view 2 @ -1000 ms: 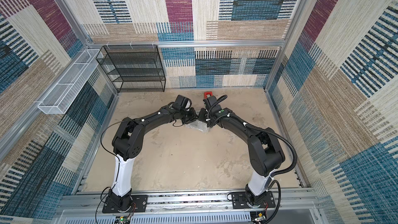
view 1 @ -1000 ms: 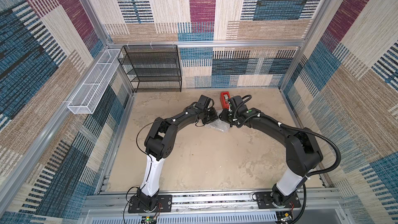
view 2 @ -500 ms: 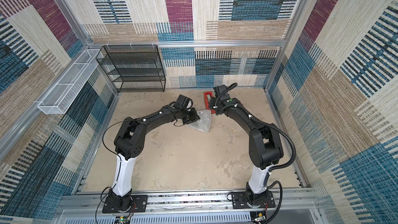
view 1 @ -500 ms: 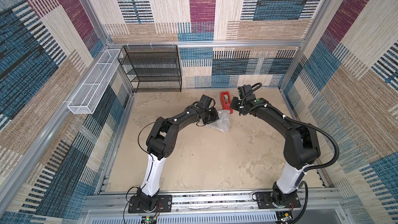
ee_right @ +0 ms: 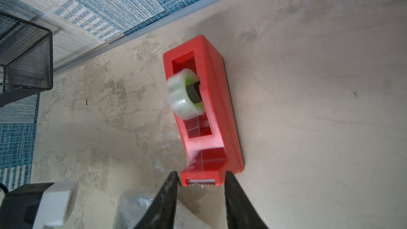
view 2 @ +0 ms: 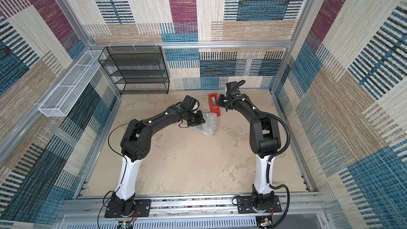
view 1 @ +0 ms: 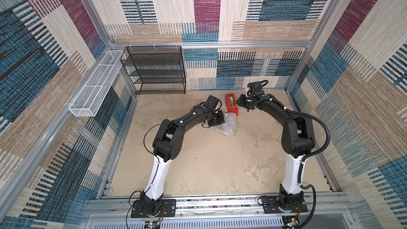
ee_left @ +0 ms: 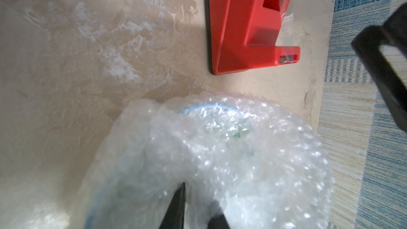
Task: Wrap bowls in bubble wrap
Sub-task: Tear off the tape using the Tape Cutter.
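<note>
Step in hand: taping the bundle shut. The bowl (ee_left: 222, 124) sits on the table (view 1: 209, 161) already bundled in bubble wrap (view 1: 224, 125). Only its blue rim and a bit of green pattern show through the plastic in the left wrist view.

The left gripper (ee_left: 198, 197) is down on the left edge of the bundle. Its jaws are close together with a fold of bubble wrap between them, so it looks like it is pinching the wrap closed.

The right gripper (ee_right: 200, 174) is at the red tape dispenser (ee_right: 207, 111), which is just beside the bundle on the far side. Its jaws are spread and hold nothing. The fingertips sit either side of the cutter (ee_right: 201, 181), where the clear strip from the tape roll (ee_right: 185, 94) ends.

Both top views show the same layout, with the left gripper (view 1: 217, 118) on the wrap and the right gripper (view 1: 240, 103) at the dispenser.

Next move, as a judgement:
- The right jaws need to close on the loose tape end, which is thin, clear and easy to miss.
- The right gripper then pulls out a length, tears it against the cutter and carries it to the seam.
- The left gripper should hold its pinch until the tape sticks, or the wrap will likely spring open.
- The dispenser may slide when the tape is pulled.
</note>
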`<state>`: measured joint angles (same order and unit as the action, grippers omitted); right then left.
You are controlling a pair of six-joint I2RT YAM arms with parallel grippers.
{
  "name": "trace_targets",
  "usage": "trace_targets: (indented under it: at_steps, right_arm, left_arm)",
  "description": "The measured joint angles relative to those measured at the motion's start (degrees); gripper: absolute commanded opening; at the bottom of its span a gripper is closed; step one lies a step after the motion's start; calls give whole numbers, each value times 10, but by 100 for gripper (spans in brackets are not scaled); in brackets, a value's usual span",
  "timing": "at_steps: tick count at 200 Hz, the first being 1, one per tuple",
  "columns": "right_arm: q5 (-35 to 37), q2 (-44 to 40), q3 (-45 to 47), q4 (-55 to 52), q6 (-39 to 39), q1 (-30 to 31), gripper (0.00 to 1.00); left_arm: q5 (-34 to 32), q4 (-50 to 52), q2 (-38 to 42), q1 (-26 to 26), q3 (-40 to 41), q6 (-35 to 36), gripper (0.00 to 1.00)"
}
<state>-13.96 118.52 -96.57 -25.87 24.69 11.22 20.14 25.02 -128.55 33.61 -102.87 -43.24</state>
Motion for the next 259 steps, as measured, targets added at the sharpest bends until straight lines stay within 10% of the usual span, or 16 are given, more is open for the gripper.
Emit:
trace_targets:
  at_steps: [259]
  right_arm:
    - [-125, 85, -40, 16, -40, -5, 31]
  left_arm:
    - [11, 64, -25, 1, -46, 31, 20]
